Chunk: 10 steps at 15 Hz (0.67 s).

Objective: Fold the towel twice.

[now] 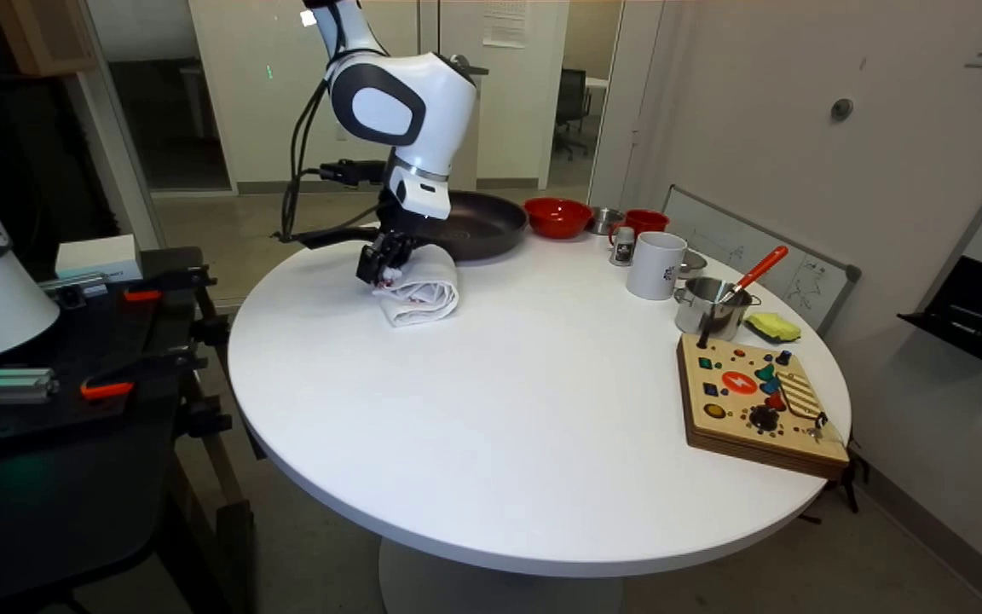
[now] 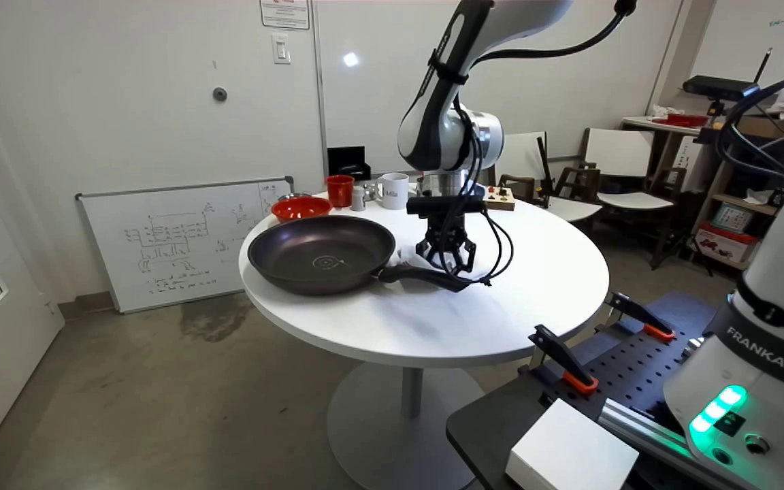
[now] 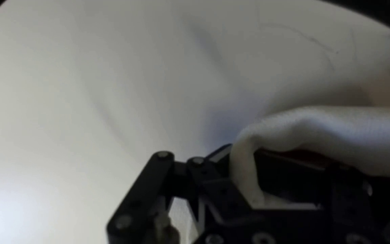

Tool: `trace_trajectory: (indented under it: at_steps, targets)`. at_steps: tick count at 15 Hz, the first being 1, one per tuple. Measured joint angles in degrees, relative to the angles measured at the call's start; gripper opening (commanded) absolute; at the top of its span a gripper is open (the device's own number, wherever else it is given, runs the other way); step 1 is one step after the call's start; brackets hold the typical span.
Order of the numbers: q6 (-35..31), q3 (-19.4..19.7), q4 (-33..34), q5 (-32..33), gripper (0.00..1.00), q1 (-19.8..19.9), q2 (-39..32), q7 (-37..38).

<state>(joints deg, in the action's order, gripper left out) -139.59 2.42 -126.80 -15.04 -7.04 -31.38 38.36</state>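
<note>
End effector (image 1: 382,269) is clamped on the towel (image 1: 424,292), probably making the second fold.
Layers look doubled; the next move likely calls for laying the pinched part flat and letting go. In an exterior view the towel lies toward the table's (image 1: 499,443) ten o'clock, the frying pan (image 1: 489,223) just beside it at one; room to move opens toward five.

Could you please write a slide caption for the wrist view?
Close-up: the pincer grips the white towel, with the pale tabletop behind.

Cloth towel (image 1: 423,292), smooth tabletop (image 1: 499,409)
</note>
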Motion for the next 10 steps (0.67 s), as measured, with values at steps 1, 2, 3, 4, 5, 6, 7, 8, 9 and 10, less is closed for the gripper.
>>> trace_trajectory:
  at_steps: [1,2,3,4,5,6,7,8,9,10]
  targets:
    - [-0.04,0.48,0.44,0.17,0.00,-0.07,-0.47,0.68]
    - [-0.07,0.91,0.83,0.28,0.00,-0.11,-0.91,1.27]
    - [-0.09,1.34,1.13,0.34,0.00,-0.12,-1.32,1.84]
    - [-0.14,1.81,1.38,0.37,0.00,-0.12,-1.74,2.39]
    - [-0.20,2.27,1.59,0.37,0.00,-0.10,-2.15,2.96]
    - [-0.26,2.72,1.71,0.37,0.00,-0.05,-2.44,3.41]
    - [-0.30,3.18,1.82,0.37,0.00,0.01,-2.66,3.82]
    - [-0.30,3.54,1.94,0.37,0.00,0.12,-2.78,4.28]
    - [-0.30,3.87,2.06,0.37,0.00,0.30,-2.83,4.68]
    - [-0.30,4.14,2.25,0.36,0.00,0.55,-2.91,5.12]
